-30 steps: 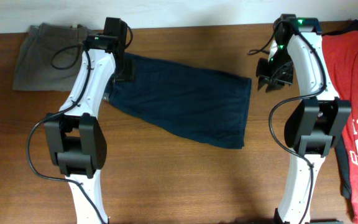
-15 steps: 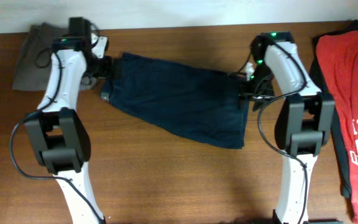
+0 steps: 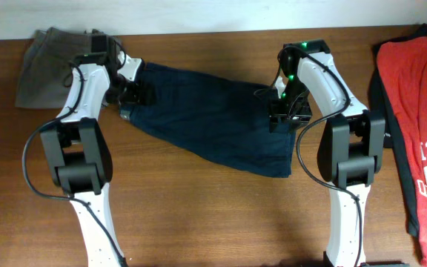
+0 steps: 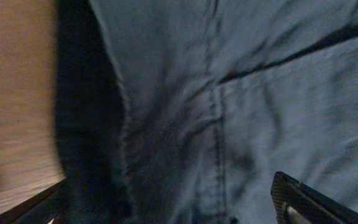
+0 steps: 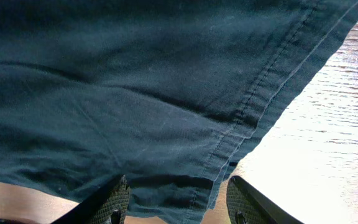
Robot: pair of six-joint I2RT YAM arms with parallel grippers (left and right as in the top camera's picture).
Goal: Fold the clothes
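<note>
The dark navy shorts (image 3: pixel 213 122) lie flat and slanted across the table, waistband end at the left, leg hem at the right. My left gripper (image 3: pixel 134 93) is down over the waistband end. In the left wrist view the navy fabric (image 4: pixel 241 93) fills the frame and the gripper (image 4: pixel 173 211) is open, its fingers wide apart over a seam. My right gripper (image 3: pixel 284 115) is at the hem end. In the right wrist view it (image 5: pixel 179 202) is open, with the stitched hem of the shorts (image 5: pixel 135 81) lying between its fingertips (image 5: pixel 114 199). A small white label shows at the waistband end.
Folded grey-khaki shorts (image 3: pixel 50 67) lie at the back left, just behind the left arm. A red T-shirt with white lettering (image 3: pixel 421 126) lies along the right edge, on a dark garment. Bare wooden table (image 3: pixel 199 215) stretches in front of the shorts.
Both grippers have moved onto the shorts: the left one down over the waistband end, the right one leftward and down onto the hem. The shorts have hardly shifted.
</note>
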